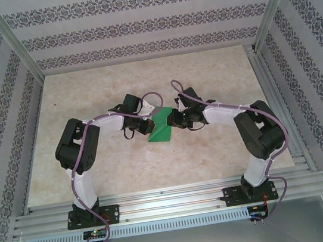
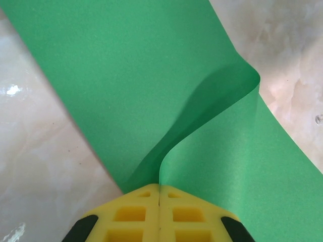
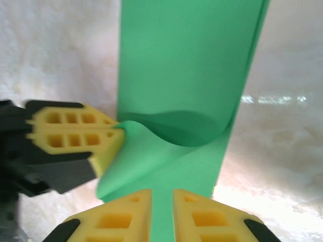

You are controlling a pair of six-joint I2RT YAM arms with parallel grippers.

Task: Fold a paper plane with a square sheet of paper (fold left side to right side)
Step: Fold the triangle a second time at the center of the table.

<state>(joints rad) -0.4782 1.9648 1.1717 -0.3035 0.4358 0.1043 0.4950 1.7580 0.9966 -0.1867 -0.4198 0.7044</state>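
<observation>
The square sheet of paper (image 1: 161,130) is bright green and lies mid-table between both arms, one side lifted and curled over the rest; it is a bent sheet, not a pointed paper plane. My left gripper (image 1: 149,124) is shut on the lifted edge. In the left wrist view its yellow fingertips (image 2: 159,187) pinch the paper (image 2: 126,75), which bulges upward. In the right wrist view the left gripper (image 3: 118,132) holds the curled corner of the sheet (image 3: 186,60). My right gripper (image 3: 161,194) hovers over the flat part, jaws a little apart, with green showing through the gap.
The tabletop (image 1: 143,75) is pale and marbled, with patterned walls on three sides. Aluminium rails (image 1: 173,203) run along the near edge by the arm bases, and another rail (image 1: 280,110) runs down the right side.
</observation>
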